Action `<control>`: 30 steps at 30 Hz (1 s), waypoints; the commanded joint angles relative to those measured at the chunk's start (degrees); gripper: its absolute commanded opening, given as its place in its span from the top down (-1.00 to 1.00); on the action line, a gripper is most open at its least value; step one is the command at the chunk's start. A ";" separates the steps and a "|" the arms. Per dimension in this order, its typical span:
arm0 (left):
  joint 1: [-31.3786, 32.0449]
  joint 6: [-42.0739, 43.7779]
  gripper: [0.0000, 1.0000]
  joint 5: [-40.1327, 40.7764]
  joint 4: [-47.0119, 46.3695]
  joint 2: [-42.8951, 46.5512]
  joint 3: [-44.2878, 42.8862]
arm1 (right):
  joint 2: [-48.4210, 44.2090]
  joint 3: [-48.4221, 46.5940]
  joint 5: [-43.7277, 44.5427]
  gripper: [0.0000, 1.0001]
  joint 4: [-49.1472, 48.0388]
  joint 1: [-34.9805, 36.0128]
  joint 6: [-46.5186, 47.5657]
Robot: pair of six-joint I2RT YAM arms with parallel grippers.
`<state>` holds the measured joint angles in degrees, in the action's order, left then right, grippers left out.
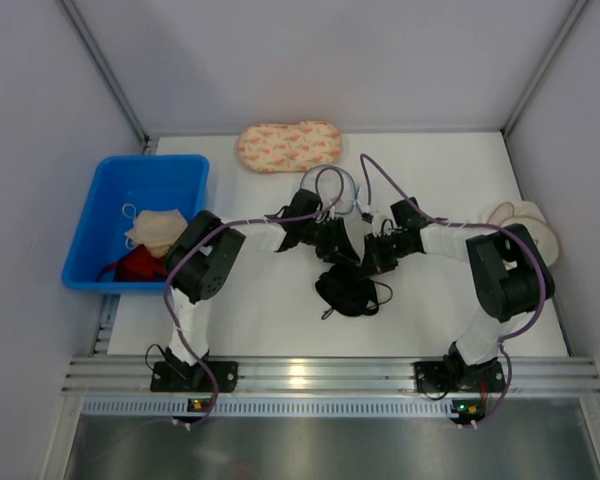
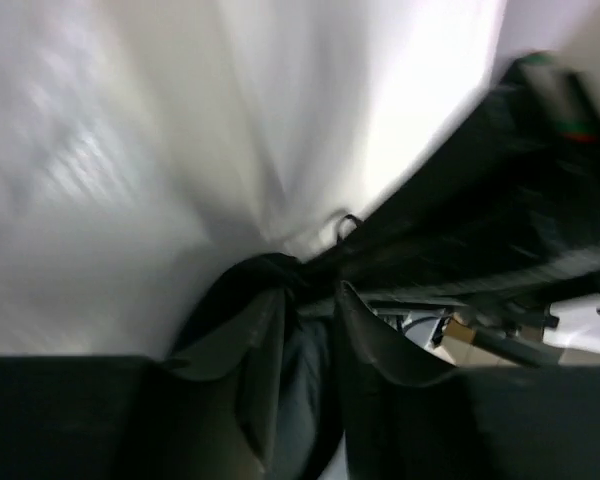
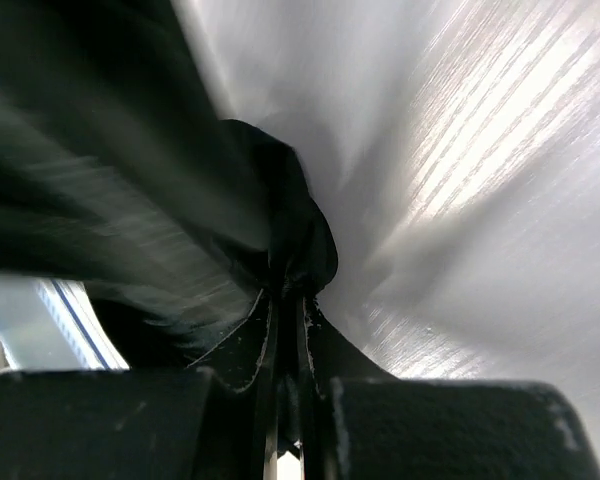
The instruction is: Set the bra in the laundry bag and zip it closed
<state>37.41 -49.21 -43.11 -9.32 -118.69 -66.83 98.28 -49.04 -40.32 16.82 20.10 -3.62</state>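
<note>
– Where is the bra (image 1: 348, 292)?

– On the desk (image 1: 260, 320), not in the bag. It lies crumpled in a dark, roughly round heap on the side nearer the arm bases, about midway between them. Bunched like that, it shows no long axis to line up on, only thin strap loops straying from its edges.

– And the laundry bag (image 1: 352, 212)?

– Just beyond the heap, farther from the bases. Both arms meet just short of it, at the heap's far edge, so the top view shows only a patch of white mesh and a bit of hoop.

– So which way does the bra lie from the pincers?

– Toward the bases and lower, right at their tips. The right one looks a shade nearer, though there is little in it.

– What is the right pincer (image 3: 288, 298) doing?

– It is clenched, with its jaws almost together and only a thin slit between them. White table top fills the view past them. I judge it is pinching the bra's edge, but the blur hides what sits in the slit.

– And the left pincer (image 2: 310, 288)?

– I cannot tell. Its jaws show a narrow gap with something dark in it, hard against the black bra. The picture is too smeared to say whether it grips or is released.

– So what next?

– By my reading the bra is being held, and it must go into the bag.
</note>
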 commanded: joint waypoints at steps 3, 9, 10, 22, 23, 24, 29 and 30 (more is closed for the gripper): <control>-1.19 11.76 0.10 0.31 9.03 14.09 -2.34 | -3.88 1.57 -1.61 1.00 0.15 0.47 3.09; -5.32 26.07 -0.25 -2.31 16.96 20.52 1.96 | -9.24 2.98 -2.92 1.00 -1.44 0.47 7.13; -5.94 28.18 -0.28 -2.76 18.97 20.69 2.66 | -10.55 3.16 -3.36 1.00 -1.79 0.56 7.39; -5.86 40.33 -0.63 -11.99 13.37 19.20 7.06 | -15.84 3.16 -7.14 1.00 -1.97 2.05 11.61; -5.68 40.42 -0.63 -13.30 11.71 19.03 7.32 | -16.10 3.24 -7.49 1.00 -1.97 2.31 12.05; -5.68 40.51 -0.64 -14.01 11.00 19.03 7.67 | -16.19 3.51 -7.85 1.00 -1.79 2.75 12.23; -4.36 40.68 -0.72 -15.16 7.57 17.18 8.03 | -17.33 3.42 -8.90 1.00 -1.79 4.42 12.58; -4.01 40.77 -0.72 -14.98 7.56 16.92 8.20 | -17.51 3.25 -8.90 1.00 -1.79 4.86 12.58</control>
<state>32.38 -10.81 -54.89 3.44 -100.57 -59.07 83.59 -45.41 -46.59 16.99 23.22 6.98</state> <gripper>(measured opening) 0.856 0.035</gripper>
